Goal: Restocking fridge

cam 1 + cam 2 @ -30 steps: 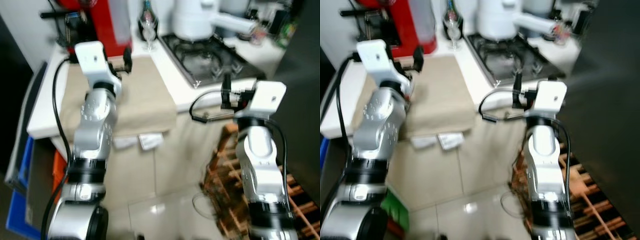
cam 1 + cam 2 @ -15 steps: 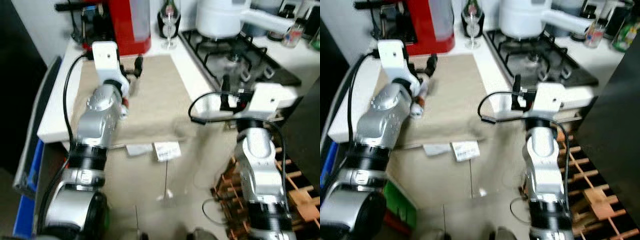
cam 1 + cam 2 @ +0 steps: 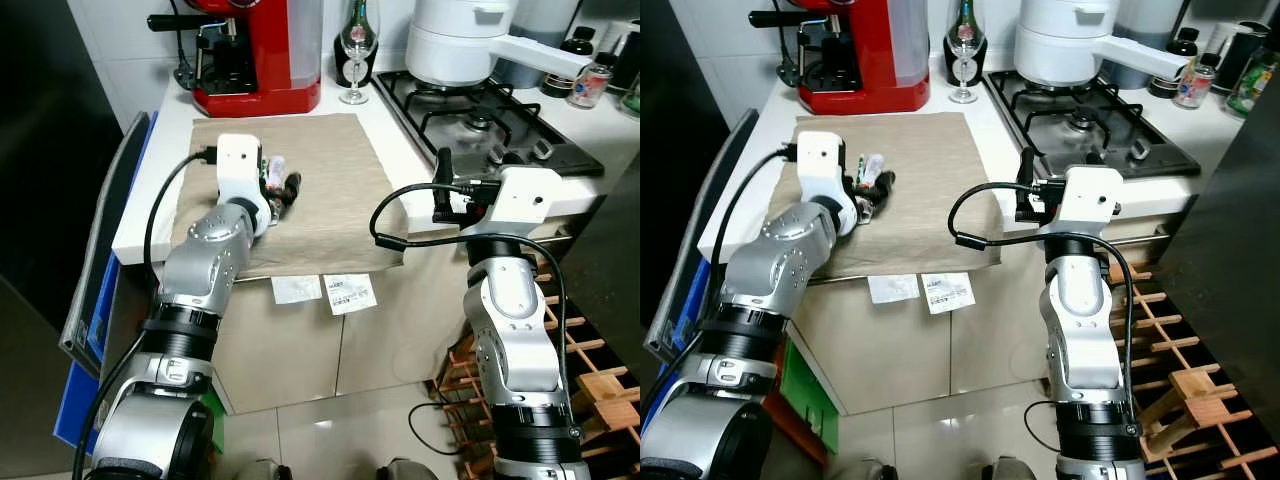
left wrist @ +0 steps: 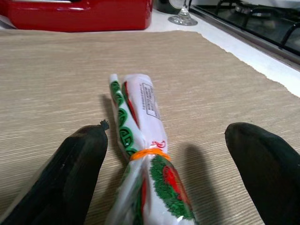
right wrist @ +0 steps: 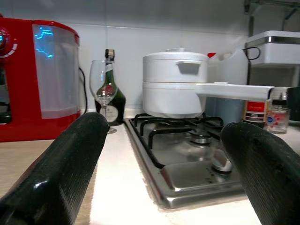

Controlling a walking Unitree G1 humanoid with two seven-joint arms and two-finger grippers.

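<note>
A white packet (image 4: 140, 140) printed in green and red, bound with an orange rubber band, lies on the beige cloth (image 3: 330, 190) on the counter. My left gripper (image 4: 166, 140) is low over the cloth and open, one black finger on each side of the packet and neither pressing on it. From the head, the packet (image 3: 870, 165) shows just beyond the left gripper (image 3: 876, 190). My right gripper (image 3: 441, 180) is open and holds nothing. It hovers at the counter's front edge, by the gas hob (image 5: 187, 159).
A red coffee machine (image 3: 255, 50), a wine glass (image 3: 357, 45) and a dark bottle (image 5: 111, 89) stand at the back of the counter. A white pot (image 3: 460, 40) sits on the hob. A wooden rack (image 3: 600, 380) is on the floor at right, beside a dark panel (image 3: 1240, 200).
The head camera has swung and steadied, so the whole scene shifted. My left gripper has come down onto the cloth around the packet. The right arm keeps its pose.
</note>
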